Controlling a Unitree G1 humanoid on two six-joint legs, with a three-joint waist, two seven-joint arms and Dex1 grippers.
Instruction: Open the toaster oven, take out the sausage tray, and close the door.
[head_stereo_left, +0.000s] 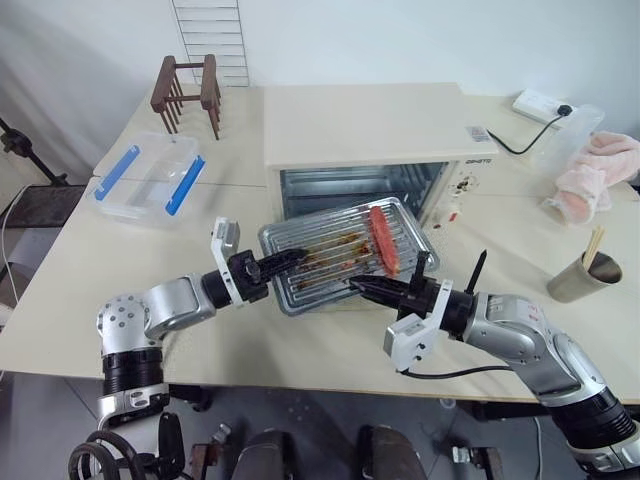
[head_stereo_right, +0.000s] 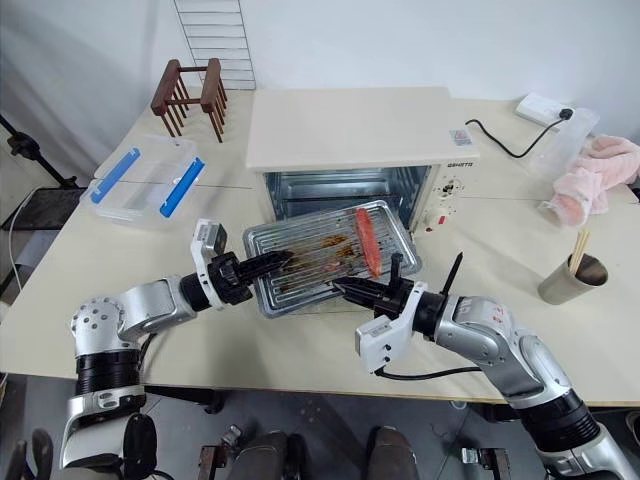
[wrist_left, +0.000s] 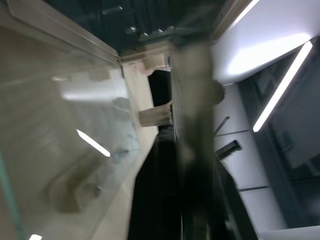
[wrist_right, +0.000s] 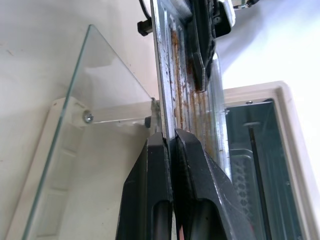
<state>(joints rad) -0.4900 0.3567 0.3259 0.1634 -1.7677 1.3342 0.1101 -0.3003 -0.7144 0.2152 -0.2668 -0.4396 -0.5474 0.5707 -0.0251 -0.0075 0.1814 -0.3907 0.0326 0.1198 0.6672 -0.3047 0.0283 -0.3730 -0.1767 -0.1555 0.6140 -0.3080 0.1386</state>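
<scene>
metal sausage tray (head_stereo_left: 335, 252) gripped by left fingers (head_stereo_left: 288, 260), right fingers (head_stereo_left: 366, 288); oven label unreadable.

The toaster oven (head_stereo_left: 370, 130) carries small dark brand lettering at its front's upper right corner, too small to read. A small label on its top, at about three o'clock, is also illegible.

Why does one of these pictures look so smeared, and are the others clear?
The left wrist view is smeared: dark fingers and the tray edge blur together, with bright streaks of ceiling light. The right wrist view is crisp on the tray and the glass door. Both eye views are evenly lit, with soft shadows.
</scene>
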